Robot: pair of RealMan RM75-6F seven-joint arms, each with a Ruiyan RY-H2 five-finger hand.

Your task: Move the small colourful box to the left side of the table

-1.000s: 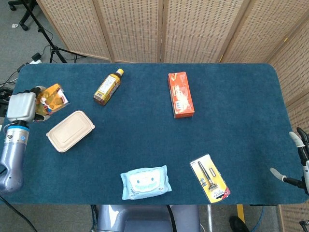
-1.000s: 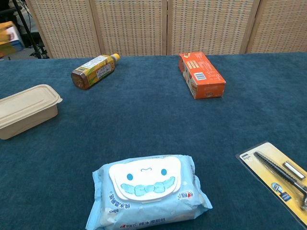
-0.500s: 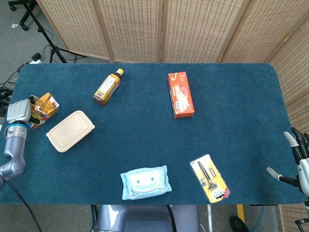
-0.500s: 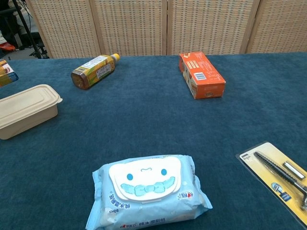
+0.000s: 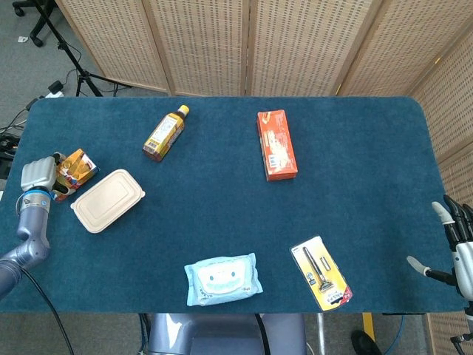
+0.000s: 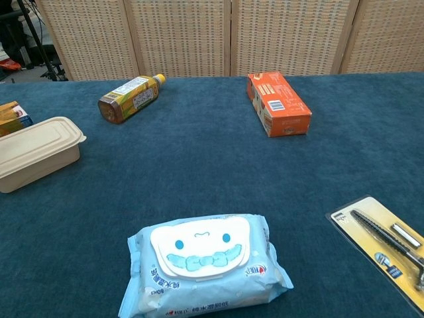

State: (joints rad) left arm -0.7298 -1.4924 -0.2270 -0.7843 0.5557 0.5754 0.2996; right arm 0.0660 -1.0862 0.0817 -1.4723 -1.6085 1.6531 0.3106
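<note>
Left robot hand: at the far left edge of the worktop, pressed up against the small colourful box. Head view shows only the back of the hand; fingers appear to wrap the box, but whether the grip is closed or already loosened cannot be told. Chest view shows just a corner of the box at the frame edge, no hand.

Right robot hand: off the right edge of the worktop, fingers spread apart, holding nothing, well apart from all items.

Task item: box sits on or just above the cloth at the left side, just beside the beige lidded food container, possibly touching it; contact not resolvable. Judged: placement essentially reached, release and withdrawal outstanding.

Other items, well apart from the box: bottle lying on its side, orange carton, wet-wipes pack, carded razor.

Risks:
- Box lies near the worktop edge; a finger snagging it on withdrawal could drag it off.
- If not fully seated, release may tip it vs. the container.
- Wide opening could nudge the container.
</note>
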